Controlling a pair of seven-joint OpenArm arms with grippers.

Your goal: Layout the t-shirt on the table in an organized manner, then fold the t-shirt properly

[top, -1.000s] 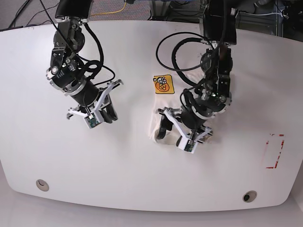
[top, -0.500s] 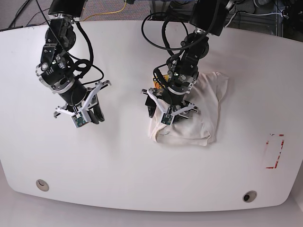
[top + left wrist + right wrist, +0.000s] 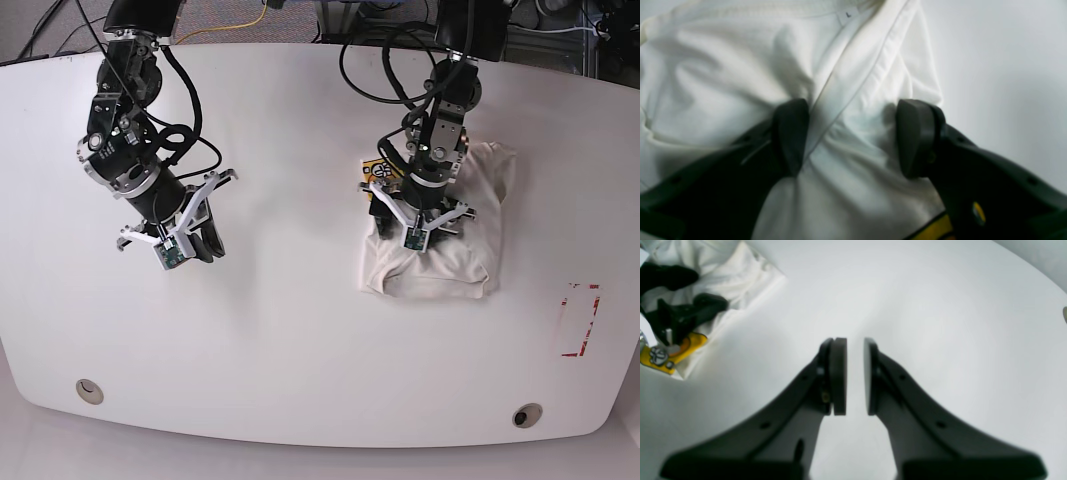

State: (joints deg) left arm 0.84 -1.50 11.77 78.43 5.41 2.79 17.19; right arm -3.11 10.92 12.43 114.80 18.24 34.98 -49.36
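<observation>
The white t-shirt [image 3: 450, 262] lies as a bunched, roughly square bundle right of the table's [image 3: 300, 330] middle. Its yellow patch [image 3: 378, 172] peeks out at the upper left corner. My left gripper [image 3: 412, 228] points down onto the bundle's left part. In the left wrist view it [image 3: 853, 133] stands open, with both fingertips [image 3: 790, 136] pressed into the cloth [image 3: 723, 66] and a seamed ridge of fabric between them. My right gripper [image 3: 205, 242] hovers over bare table far to the left, all but shut, with only a narrow slit between its pads [image 3: 855, 373] and nothing in it.
Two round grommet holes [image 3: 89, 390] [image 3: 527, 414] sit near the front edge. Red tape marks [image 3: 580, 320] lie at the right. Black cables loop above the left arm at the back. In the right wrist view the shirt [image 3: 740, 266] and its yellow patch [image 3: 673, 353] show at the far left.
The left gripper has swung right, and the shirt has shifted right with it and bunched into a tighter bundle. The right arm drifted slightly left and has since held still.
</observation>
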